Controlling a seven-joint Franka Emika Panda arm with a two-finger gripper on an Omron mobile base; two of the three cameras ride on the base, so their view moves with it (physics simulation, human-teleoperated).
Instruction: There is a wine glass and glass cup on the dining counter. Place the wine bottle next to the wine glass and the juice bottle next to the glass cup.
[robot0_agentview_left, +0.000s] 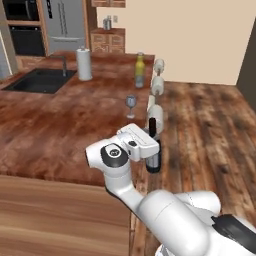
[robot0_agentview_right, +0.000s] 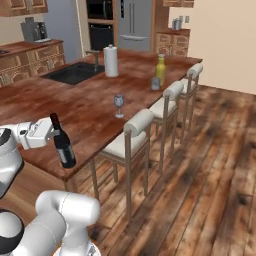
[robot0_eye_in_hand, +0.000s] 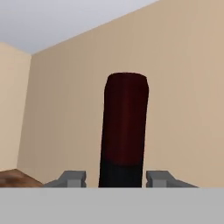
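Note:
My gripper (robot0_agentview_right: 48, 133) is shut on the neck of the wine bottle (robot0_agentview_right: 64, 148), a slim dark bottle with a red top, slightly tilted at the near corner of the dining counter (robot0_agentview_right: 60, 97). Whether its base touches the wood I cannot tell. In the hand view the red top (robot0_eye_in_hand: 124, 127) rises between the fingertips (robot0_eye_in_hand: 72, 178). From the left, the bottle (robot0_agentview_left: 154, 161) shows just past the hand. The wine glass (robot0_agentview_left: 130, 105) (robot0_agentview_right: 119, 104) stands further along the counter's stool side. At the far end, the yellow juice bottle (robot0_agentview_left: 140, 66) (robot0_agentview_right: 160, 66) stands beside the glass cup (robot0_agentview_right: 155, 83).
A white paper-towel roll (robot0_agentview_left: 84, 64) (robot0_agentview_right: 111, 61) stands by the black sink (robot0_agentview_left: 40, 80) (robot0_agentview_right: 75, 72) and its tap. Three padded stools (robot0_agentview_right: 137, 124) (robot0_agentview_left: 156, 115) line the counter's right edge. Wood floor lies to the right, and cabinets and a fridge stand behind.

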